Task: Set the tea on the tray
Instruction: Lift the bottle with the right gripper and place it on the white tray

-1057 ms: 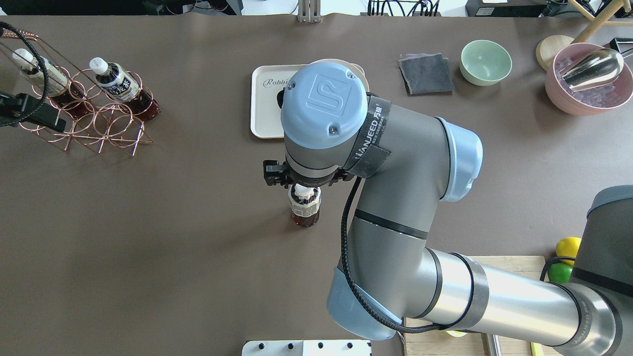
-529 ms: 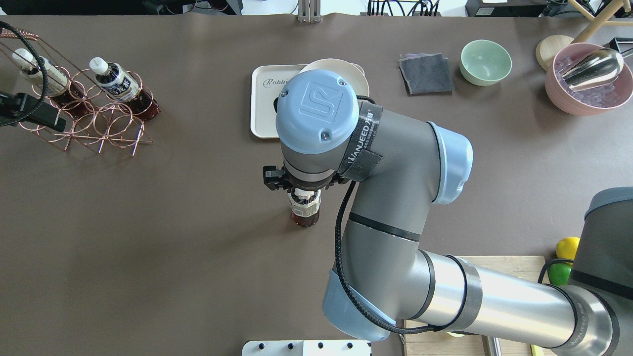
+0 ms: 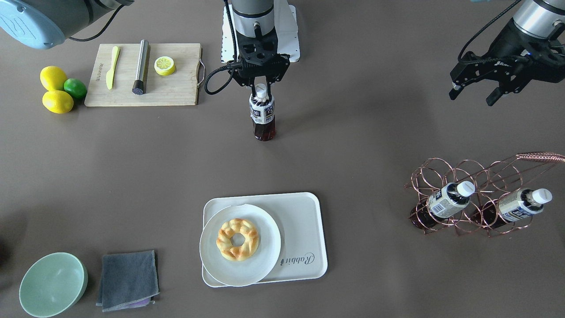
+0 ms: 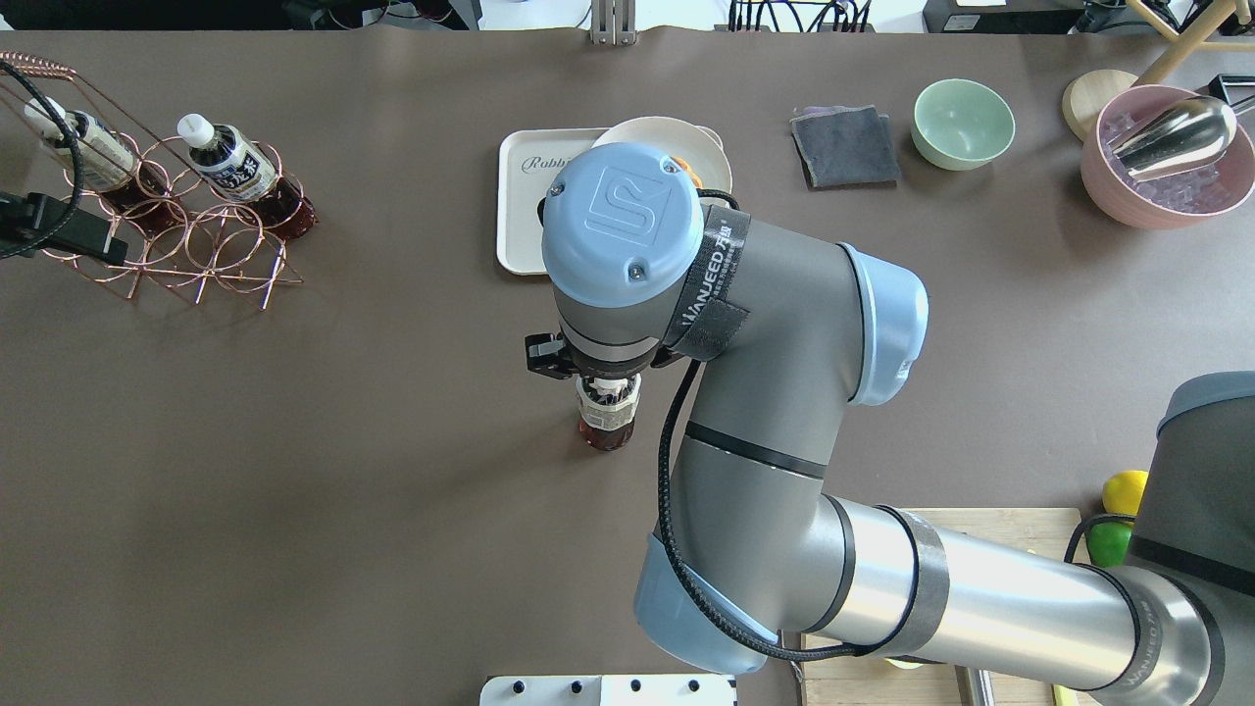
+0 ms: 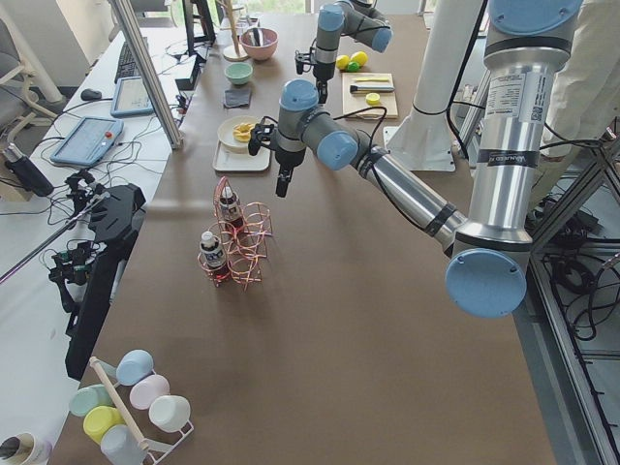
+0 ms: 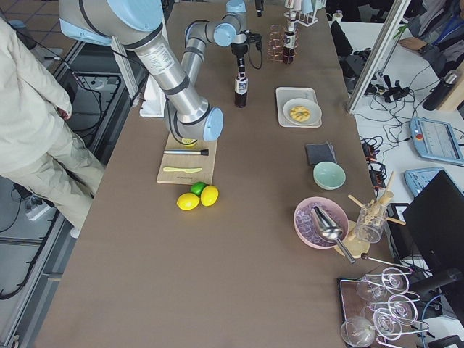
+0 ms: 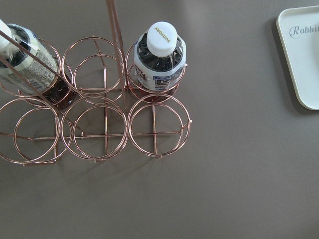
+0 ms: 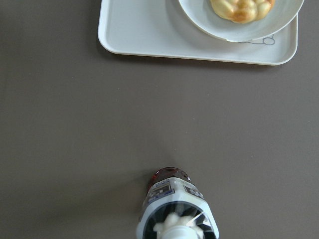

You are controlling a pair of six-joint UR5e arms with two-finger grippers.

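Observation:
The tea bottle (image 3: pixel 263 115) stands upright on the brown table, near the robot's side and well short of the tray; it also shows in the overhead view (image 4: pixel 606 417) and the right wrist view (image 8: pixel 174 204). My right gripper (image 3: pixel 261 89) hangs straight above it, closed on the white cap, with a finger on each side. The cream tray (image 3: pixel 300 221) marked "Rabbit" lies across the table, its bare half free. My left gripper (image 3: pixel 471 93) is open and empty above the copper wire rack (image 3: pixel 485 194).
A round white plate (image 3: pixel 265 251) with a doughnut (image 3: pixel 237 238) covers half the tray. Two alike bottles (image 3: pixel 446 201) (image 3: pixel 521 205) lie in the rack. A cutting board (image 3: pixel 176 88), lemons (image 3: pixel 55 90), green bowl (image 3: pixel 53 282), and grey cloth (image 3: pixel 128 278) sit on the right arm's side.
My right arm has stayed over the bottle, and its gripper has closed on the cap. The bottle has not moved.

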